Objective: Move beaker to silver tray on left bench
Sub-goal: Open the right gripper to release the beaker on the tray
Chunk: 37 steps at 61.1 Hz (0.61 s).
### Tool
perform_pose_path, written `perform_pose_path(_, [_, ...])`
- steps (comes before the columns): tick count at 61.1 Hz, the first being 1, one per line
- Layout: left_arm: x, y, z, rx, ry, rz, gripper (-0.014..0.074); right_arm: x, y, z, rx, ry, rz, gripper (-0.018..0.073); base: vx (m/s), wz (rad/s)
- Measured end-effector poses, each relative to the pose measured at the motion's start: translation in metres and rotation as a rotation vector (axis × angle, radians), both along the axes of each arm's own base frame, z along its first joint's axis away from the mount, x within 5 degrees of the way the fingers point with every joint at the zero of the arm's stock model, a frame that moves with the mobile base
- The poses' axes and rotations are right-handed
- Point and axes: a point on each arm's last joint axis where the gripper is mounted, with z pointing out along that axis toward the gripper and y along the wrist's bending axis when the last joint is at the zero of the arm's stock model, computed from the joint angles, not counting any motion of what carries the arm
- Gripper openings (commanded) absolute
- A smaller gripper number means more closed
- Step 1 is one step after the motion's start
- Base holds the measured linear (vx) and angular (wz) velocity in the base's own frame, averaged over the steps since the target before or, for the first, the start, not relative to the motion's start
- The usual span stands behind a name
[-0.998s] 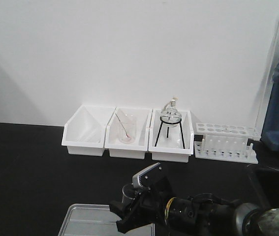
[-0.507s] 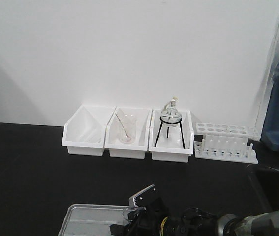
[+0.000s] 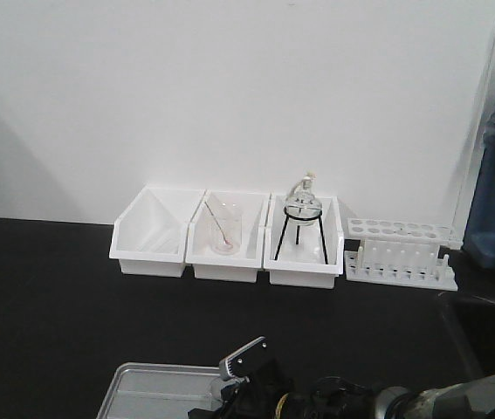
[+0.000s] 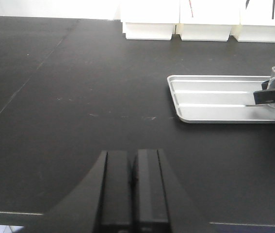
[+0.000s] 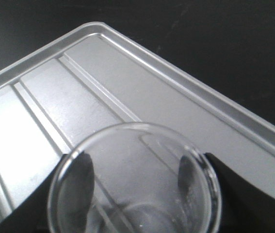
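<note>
While the right arm reaches in low along the bottom edge of the front view, its right gripper [image 5: 136, 194] is closed on the beaker [image 5: 135, 179] — a dark finger [image 5: 76, 177] presses on each side of the glass wall, seen through the rim in the right wrist view. The beaker stands upright over the ribbed floor of the silver tray [image 5: 142, 87]; from the left wrist view its base looks to be on or just above the tray floor, and which of the two cannot be told. The tray lies flat on the matte black top of the left bench [image 4: 79, 87].

The left gripper [image 4: 133, 187] hangs apart from the tray, over bare bench, its two black fingers pressed together with nothing between them.

No readable writing shows on the beaker or the tray — any graduations are too faint to make out. In the front view the right arm and tray are cut off by the frame's lower edge, and the beaker itself is hard to pick out there. Against the wall stand three white bins [image 3: 226, 237].
</note>
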Motion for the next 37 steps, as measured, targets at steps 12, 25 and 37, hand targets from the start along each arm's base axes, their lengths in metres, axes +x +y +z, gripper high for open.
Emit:
perform_pose_path(12, [0.0,0.0,0.0,0.0,0.0,0.0,0.0001,0.0,0.002,0.0,0.0,0.0,-0.001,0.0446,0.0,0.0])
perform_pose_path(25, [0.0,0.0,0.0,0.0,0.0,0.0,0.0001,-0.001,0.003,0.003,0.002,-0.001,-0.004,0.0608,0.0,0.0])
perform_pose_path(37, [0.0,0.0,0.0,0.0,0.0,0.0,0.0001,-0.001,0.002,0.015,-0.007,-0.017,-0.012,0.0622,0.0,0.0])
